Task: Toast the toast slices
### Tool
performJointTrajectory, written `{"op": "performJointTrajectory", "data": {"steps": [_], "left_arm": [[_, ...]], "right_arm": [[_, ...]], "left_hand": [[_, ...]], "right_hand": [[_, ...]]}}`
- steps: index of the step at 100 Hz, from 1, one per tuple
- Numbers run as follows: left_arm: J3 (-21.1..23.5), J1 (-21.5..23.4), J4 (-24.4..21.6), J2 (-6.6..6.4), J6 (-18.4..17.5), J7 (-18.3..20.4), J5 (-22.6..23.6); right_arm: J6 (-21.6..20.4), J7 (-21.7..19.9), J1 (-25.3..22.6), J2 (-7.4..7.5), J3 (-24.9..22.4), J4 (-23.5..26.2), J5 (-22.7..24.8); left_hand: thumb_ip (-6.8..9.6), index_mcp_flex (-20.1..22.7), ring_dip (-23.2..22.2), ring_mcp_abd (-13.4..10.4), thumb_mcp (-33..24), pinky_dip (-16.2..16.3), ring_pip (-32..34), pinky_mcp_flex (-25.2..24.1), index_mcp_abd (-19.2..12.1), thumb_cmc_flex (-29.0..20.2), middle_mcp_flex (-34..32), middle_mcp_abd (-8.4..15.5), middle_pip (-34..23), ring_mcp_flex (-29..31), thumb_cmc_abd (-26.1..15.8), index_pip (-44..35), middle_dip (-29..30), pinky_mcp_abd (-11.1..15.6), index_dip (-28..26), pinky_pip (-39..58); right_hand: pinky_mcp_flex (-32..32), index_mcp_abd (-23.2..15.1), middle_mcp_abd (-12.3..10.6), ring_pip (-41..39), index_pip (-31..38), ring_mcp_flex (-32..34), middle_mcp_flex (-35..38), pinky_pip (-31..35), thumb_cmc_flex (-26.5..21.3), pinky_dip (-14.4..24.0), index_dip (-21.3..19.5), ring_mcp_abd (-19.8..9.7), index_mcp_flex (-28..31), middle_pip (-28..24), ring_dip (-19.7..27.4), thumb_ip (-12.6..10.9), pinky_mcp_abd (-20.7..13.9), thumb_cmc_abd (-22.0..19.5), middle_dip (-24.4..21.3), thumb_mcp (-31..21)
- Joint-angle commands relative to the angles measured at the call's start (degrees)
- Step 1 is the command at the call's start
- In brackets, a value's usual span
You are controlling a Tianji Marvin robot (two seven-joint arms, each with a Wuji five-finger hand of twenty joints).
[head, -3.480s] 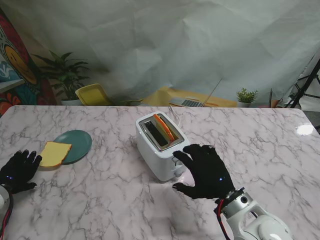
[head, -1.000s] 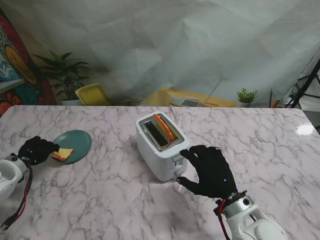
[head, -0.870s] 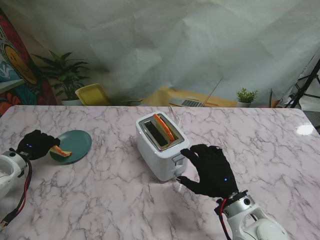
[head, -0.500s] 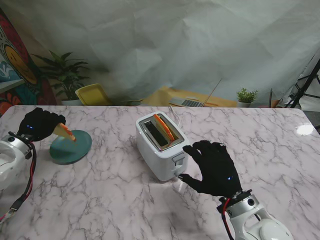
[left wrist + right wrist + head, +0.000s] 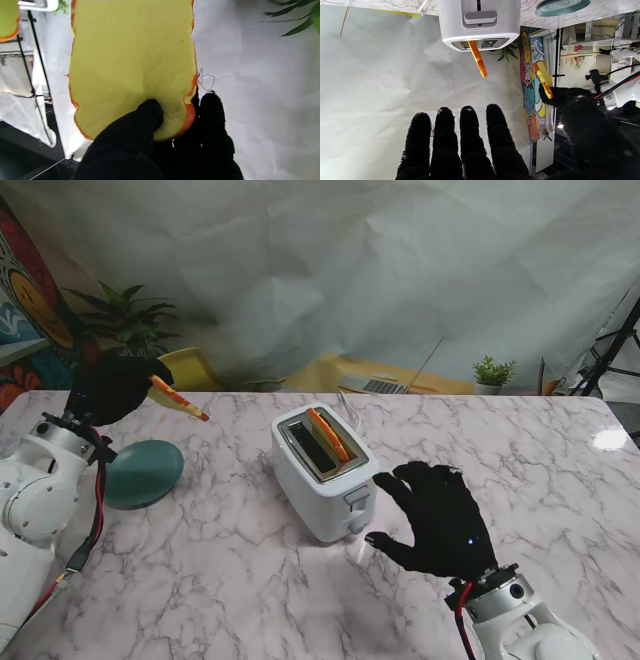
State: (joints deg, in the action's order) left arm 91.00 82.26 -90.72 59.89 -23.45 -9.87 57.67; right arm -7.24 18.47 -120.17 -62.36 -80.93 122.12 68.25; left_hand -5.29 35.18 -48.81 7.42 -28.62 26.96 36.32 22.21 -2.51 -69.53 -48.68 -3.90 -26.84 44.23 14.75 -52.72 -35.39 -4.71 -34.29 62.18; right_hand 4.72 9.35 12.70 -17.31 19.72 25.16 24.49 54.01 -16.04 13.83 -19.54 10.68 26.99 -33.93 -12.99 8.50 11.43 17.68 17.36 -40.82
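My left hand [image 5: 112,389] is shut on a toast slice [image 5: 179,398], yellow with an orange crust, held high over the table's far left. The left wrist view shows the slice [image 5: 132,65] pinched between thumb and fingers. The white toaster [image 5: 320,475] stands mid-table with another slice [image 5: 328,436] sticking out of its right slot; its left slot shows dark and holds nothing. My right hand [image 5: 440,515] is open, fingers spread, just right of the toaster and nearer to me, not touching it. The right wrist view shows the toaster's lever [image 5: 480,17] and the slotted slice [image 5: 477,58].
A teal plate [image 5: 143,472] lies on the marble table [image 5: 220,580] at the left, under my raised left arm, with nothing on it. A yellow chair [image 5: 188,369], plants and a laptop sit beyond the far edge.
My left hand closed on the slice on the plate, lifted it and carried it up and toward the toaster. The right hand drew back slightly from the toaster's front.
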Motion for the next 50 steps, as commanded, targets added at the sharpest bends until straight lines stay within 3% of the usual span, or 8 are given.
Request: {"op": "performJointTrajectory", "data": {"steps": [1,30,50], "left_arm": [[-1.2,-1.2,-2.2,1.06,-2.1,0.6,0.0],[-6.4,-5.0,-3.2,1.45,-8.6,3.4,-4.6],[-10.3,-7.1,-1.6,1.59,-9.8,3.4,-5.4]], "right_arm": [[-0.5,0.1,-0.9,0.13,-0.3,0.7,0.2],[-2.8,-0.4,-2.4,0.27,-1.6,1.6,0.8],[-4.2,-1.4,-3.0,0.42,-2.2,1.9,1.0]], "left_hand": [[0.18,6.8,-1.8,-0.3,-1.9,-1.3,0.6,0.2,-7.2,-2.7,-6.8,4.5,-4.2,2.9,-0.9,-16.1,-2.0,2.4,-5.7,-1.3],[-0.40,7.4,-3.0,-0.9,-3.7,-2.0,-1.1,1.0,-8.3,-1.5,-7.7,5.4,-3.7,4.2,0.3,-16.7,-2.2,2.8,-7.4,-1.7],[-0.49,7.4,-3.1,-0.9,-4.1,-2.0,-1.5,1.4,-8.4,-1.1,-7.9,5.5,-3.5,4.5,0.3,-16.6,-2.2,2.9,-7.5,-1.9]], "right_hand": [[-0.1,-0.3,-0.3,2.3,0.5,0.6,-0.1,-0.3,1.7,-0.2,0.1,-1.1,-0.1,1.4,1.0,-1.2,-0.8,0.9,0.1,0.0],[-0.3,-0.2,-0.2,2.5,0.4,0.3,-0.3,-0.5,2.0,-0.3,0.2,-1.6,-0.2,1.5,1.1,-1.2,-1.5,1.4,0.0,-0.1],[-0.9,-0.1,-0.1,3.0,-0.2,-0.8,-1.9,-1.4,2.8,-0.7,0.4,-2.1,-1.3,2.0,1.3,-1.0,-2.8,2.0,-0.1,0.0]]}}
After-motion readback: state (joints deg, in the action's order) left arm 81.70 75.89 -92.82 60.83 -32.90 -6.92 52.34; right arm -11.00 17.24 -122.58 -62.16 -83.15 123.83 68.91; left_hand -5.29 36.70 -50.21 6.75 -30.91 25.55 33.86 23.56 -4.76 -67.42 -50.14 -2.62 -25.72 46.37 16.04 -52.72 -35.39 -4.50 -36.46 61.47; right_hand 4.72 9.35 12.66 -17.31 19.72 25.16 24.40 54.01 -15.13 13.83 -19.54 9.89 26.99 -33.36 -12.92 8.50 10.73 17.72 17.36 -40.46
